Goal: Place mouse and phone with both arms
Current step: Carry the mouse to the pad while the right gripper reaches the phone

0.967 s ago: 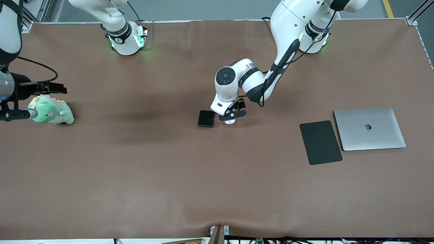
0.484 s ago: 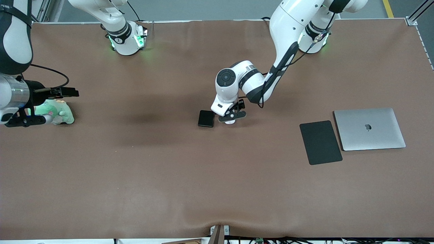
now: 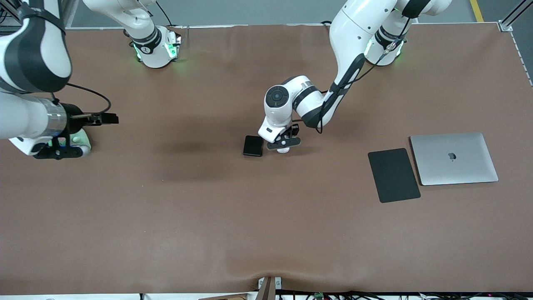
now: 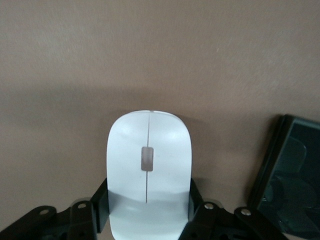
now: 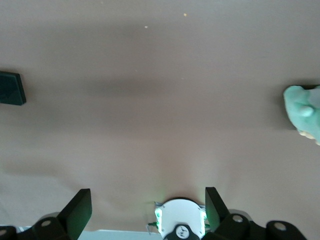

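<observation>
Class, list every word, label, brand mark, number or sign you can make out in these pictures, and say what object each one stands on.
No readable words or numbers anywhere.
Laptop: a dark apple-shaped logo on its lid, no lettering.
Right arm's base: a small dark round mark, too small to read.
Mouse, phone, mouse pad: no text or signs.
</observation>
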Controlling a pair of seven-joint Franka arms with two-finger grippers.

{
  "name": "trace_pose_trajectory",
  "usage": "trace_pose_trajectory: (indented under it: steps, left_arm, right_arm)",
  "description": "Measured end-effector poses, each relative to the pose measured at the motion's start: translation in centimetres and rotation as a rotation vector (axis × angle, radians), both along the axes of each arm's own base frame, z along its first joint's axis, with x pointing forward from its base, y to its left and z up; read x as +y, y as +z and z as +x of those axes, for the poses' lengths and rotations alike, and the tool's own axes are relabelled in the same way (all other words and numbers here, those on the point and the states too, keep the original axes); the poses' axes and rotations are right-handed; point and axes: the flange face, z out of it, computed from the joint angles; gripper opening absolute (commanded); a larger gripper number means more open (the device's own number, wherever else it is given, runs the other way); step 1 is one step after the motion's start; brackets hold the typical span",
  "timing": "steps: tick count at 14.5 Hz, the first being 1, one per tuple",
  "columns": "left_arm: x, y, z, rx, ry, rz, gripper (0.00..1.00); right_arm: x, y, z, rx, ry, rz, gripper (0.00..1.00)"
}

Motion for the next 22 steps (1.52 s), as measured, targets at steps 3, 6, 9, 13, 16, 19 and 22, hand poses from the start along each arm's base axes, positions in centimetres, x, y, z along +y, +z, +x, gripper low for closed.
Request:
trace_pose_trajectory:
  steps: [3,6,9,13,16,19,22]
  left_arm:
    - [3.2,4.3,4.0,-0.016,-0.03,0.017,0.02]
    - [10.9,10.0,9.6,-0.022,-0.058,0.047,0.03]
    - [20.8,12.1,14.4,-0.016,-0.108,0.054,0.03]
    - [30.5,10.2,16.8,0.031,-0.115,0.059,0.04]
    - [35.6,8.1,17.5,0.02,-0.134,0.037,0.04]
    - [40.0,5.5,17.9,0.014,-0.156,0.014,0.06]
    - [42.4,3.0,18.2,0.016,-0.153,-0.003,0.08]
  right_arm:
    - [1.8,-1.6,0.1,-0.014,-0.02,0.008,1.0]
    - [5.5,-3.4,0.1,-0.052,-0.054,-0.018,1.0]
    - [10.3,-4.8,-0.7,-0.08,-0.049,-0.037,1.0]
    - [13.6,-7.1,-1.4,-0.116,-0.032,-0.008,1.0]
    - [16.1,-8.7,-2.4,-0.129,-0.042,-0.011,1.0]
    - [19.4,-9.2,-3.4,-0.153,-0.055,-0.021,1.0]
    - [22.8,-11.3,-4.2,-0.164,-0.077,-0.043,1.0]
